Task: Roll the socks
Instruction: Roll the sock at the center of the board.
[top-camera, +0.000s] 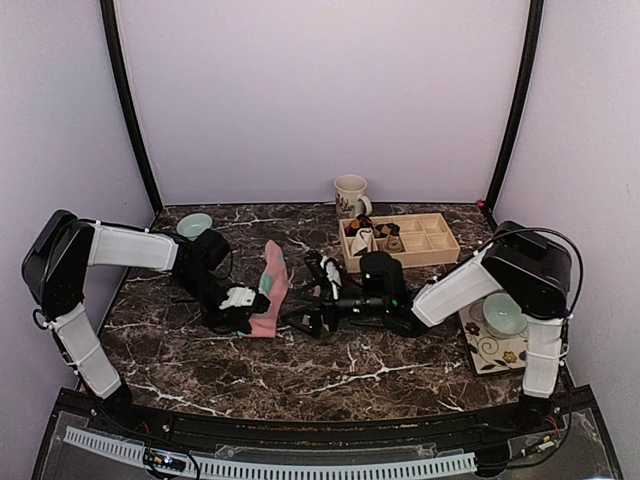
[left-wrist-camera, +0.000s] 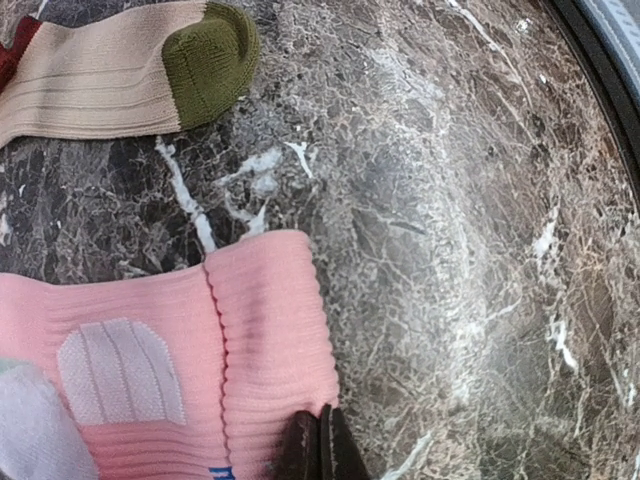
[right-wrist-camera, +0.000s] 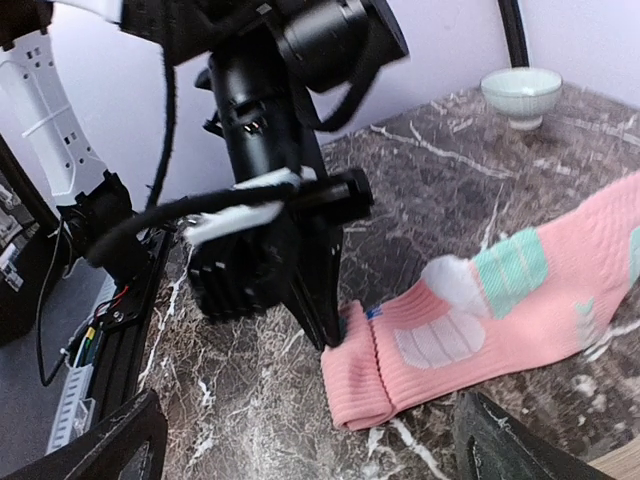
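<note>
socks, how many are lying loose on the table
2: the pink sock mid-table, and the tan sock with a green toe close by, not touching it; others may be hidden.

bare marble (left-wrist-camera: 450, 250) beside pink sock (left-wrist-camera: 260, 340)

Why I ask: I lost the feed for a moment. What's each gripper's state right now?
Left gripper: shut on the pink sock, at its cuff edge.
Right gripper: open, holding nothing.
</note>
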